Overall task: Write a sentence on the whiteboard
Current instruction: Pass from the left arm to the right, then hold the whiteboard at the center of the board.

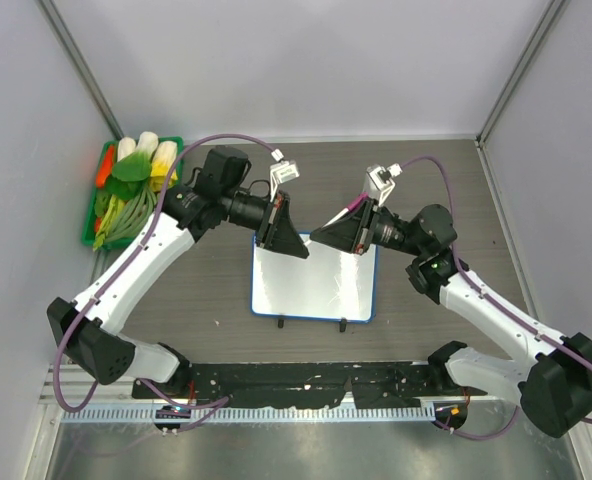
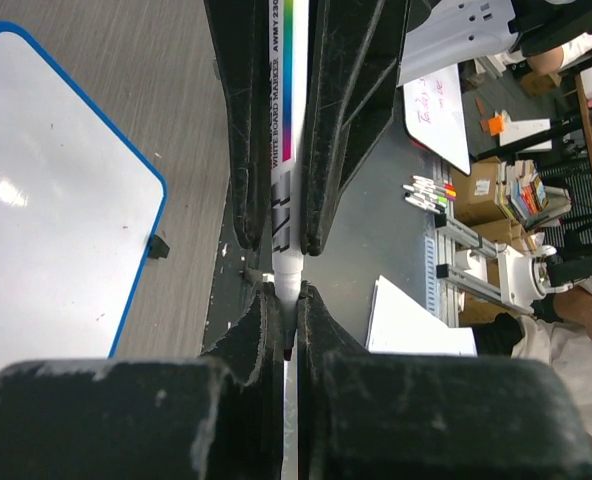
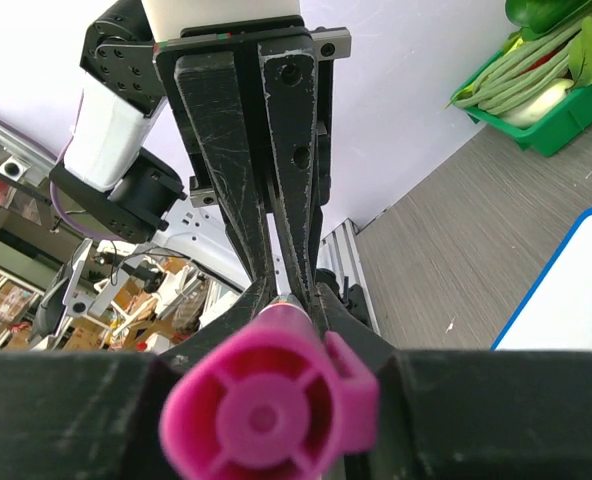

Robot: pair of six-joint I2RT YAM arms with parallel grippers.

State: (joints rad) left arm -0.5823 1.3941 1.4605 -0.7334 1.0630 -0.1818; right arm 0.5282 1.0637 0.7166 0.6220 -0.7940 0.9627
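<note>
The whiteboard [image 1: 311, 285] lies flat on the table between the arms, white with a blue rim; no sentence shows on it. It also fills the left of the left wrist view [image 2: 46, 200]. A white marker [image 2: 281, 100] with a rainbow stripe hangs level above the board's far edge, bridging both grippers. My left gripper [image 1: 298, 240] is shut on its narrow white end [image 2: 285, 300]. My right gripper [image 1: 324, 236] is closing round the barrel, its fingers [image 2: 341, 120] on both sides. The marker's pink cap [image 3: 266, 410] faces the right wrist camera.
A green basket [image 1: 91, 215] of vegetables stands at the far left against the wall, seen too in the right wrist view [image 3: 556, 135]. Two black clip feet [image 1: 281, 322] stick out from the board's near edge. A black strip [image 1: 306, 380] runs along the table's front.
</note>
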